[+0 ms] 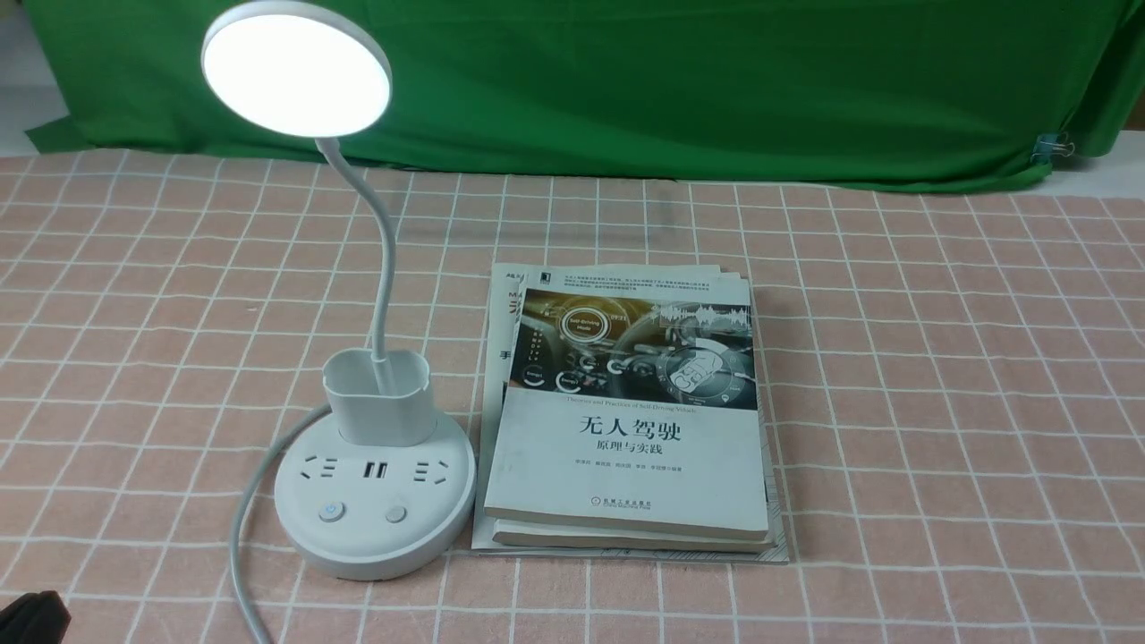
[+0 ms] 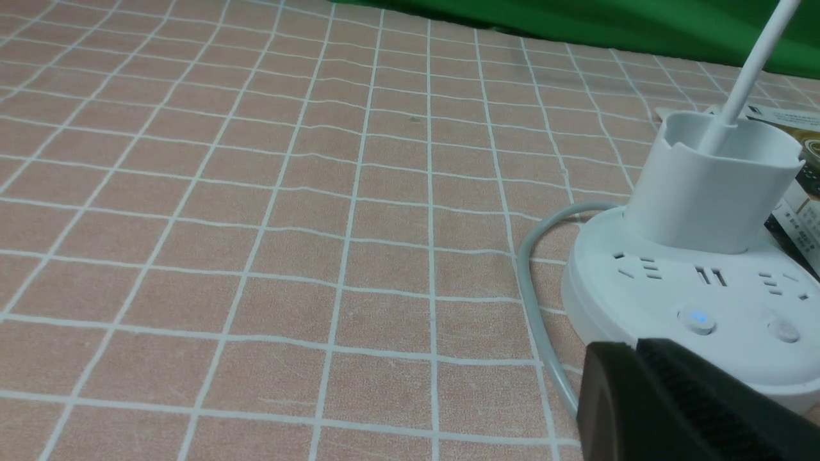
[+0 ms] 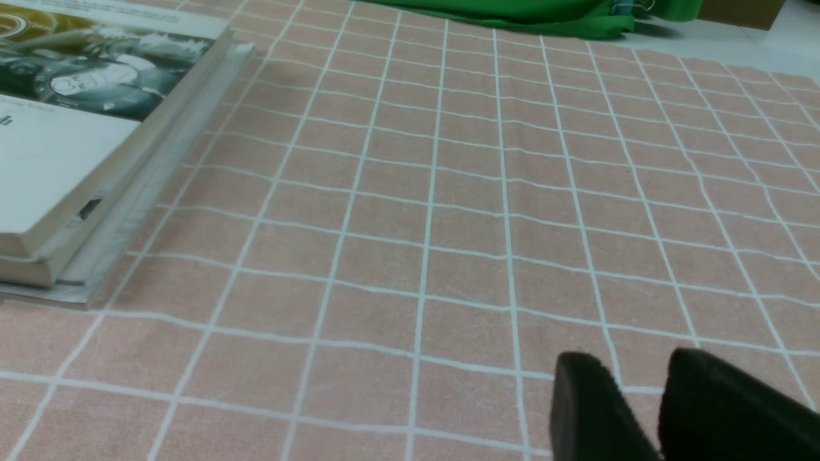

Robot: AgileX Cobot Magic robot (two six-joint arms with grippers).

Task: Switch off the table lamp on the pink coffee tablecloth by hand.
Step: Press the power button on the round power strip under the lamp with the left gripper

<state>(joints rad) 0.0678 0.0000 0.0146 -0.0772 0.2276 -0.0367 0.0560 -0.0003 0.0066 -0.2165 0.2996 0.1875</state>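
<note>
The white table lamp (image 1: 376,510) stands on the pink coffee tablecloth (image 1: 939,376), left of centre. Its round head (image 1: 295,67) is lit. Its base has two buttons; the left button (image 1: 332,512) glows blue. The lamp also shows in the left wrist view (image 2: 705,256), with the blue-lit button (image 2: 697,318). My left gripper (image 2: 634,349) is shut and empty, low, well to the left of the base; only a black corner of it (image 1: 31,617) shows in the front view. My right gripper (image 3: 640,374) hovers over bare cloth with its jaws slightly apart, holding nothing.
A stack of books (image 1: 626,420) lies right beside the lamp base, also seen in the right wrist view (image 3: 77,128). The lamp's white cord (image 1: 241,519) curves off the near edge on the left. A green cloth backdrop (image 1: 716,80) hangs behind.
</note>
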